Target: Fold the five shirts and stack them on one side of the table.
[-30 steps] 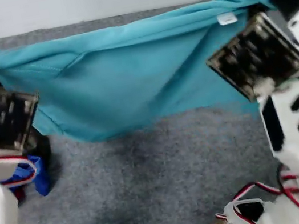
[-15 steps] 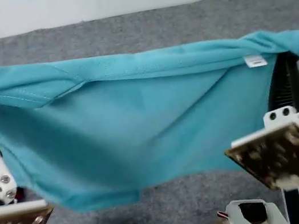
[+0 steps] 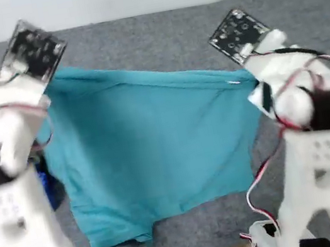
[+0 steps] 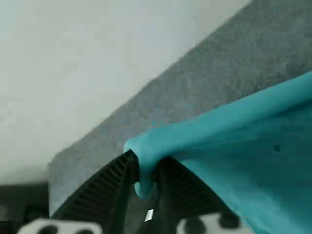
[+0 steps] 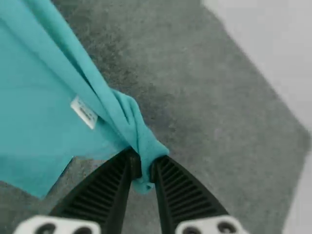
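Above the grey table (image 3: pixel 156 35), the teal shirt (image 3: pixel 150 145) hangs spread out. The left gripper (image 4: pixel 145 178) and right gripper (image 5: pixel 141 170) each pinch a top corner, and the lower hem lies near the arms' bases. Grey surface runs beyond the top edge.

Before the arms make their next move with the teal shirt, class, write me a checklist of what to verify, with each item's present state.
1. Left claw shut on a corner of the teal shirt: ok.
2. Right claw shut on the shirt near its white label: ok.
3. Upper edge drawn out between the two claws, without a big sag: ok.
4. Lower hem flat on the table: cannot tell; one corner looks bunched.
5. Blue item beside the left arm is clear of the shirt: cannot tell; the arm hides most of it.
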Tool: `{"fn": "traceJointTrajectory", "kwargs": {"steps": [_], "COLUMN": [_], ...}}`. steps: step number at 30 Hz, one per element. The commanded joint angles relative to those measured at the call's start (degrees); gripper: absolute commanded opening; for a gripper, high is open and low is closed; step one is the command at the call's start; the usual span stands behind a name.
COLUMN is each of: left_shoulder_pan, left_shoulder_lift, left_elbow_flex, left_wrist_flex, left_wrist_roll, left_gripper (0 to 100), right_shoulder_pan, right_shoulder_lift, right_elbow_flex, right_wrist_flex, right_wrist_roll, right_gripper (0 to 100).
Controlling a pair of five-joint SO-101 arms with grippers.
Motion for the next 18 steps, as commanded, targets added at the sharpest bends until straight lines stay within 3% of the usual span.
{"fn": "traceJointTrajectory", "kwargs": {"steps": [1,5,11,18], "left_shoulder_pan": [-0.18,-0.09,-0.09,0.62], "left_shoulder_lift": [5.89,15.91,29.63,44.13], "left_elbow_flex": [4.0,4.35,-2.07,-17.98], "left_wrist_flex": [-12.84,-21.8,-31.03,-34.81], "left_wrist_roll": [-0.35,-0.35,-0.35,-0.35], "left_gripper": [1,1,1,1], "right_shoulder_pan": [0.66,0.66,0.75,0.84], "right_shoulder_lift": [2.07,7.69,17.8,29.05], "right_elbow_flex": [11.6,19.16,19.43,7.38], "right_wrist_flex": [-17.45,-35.38,-54.99,-64.4], "right_wrist_roll": [0.62,0.79,0.79,0.88], "right_gripper": [0.9,0.9,0.9,0.9]}}
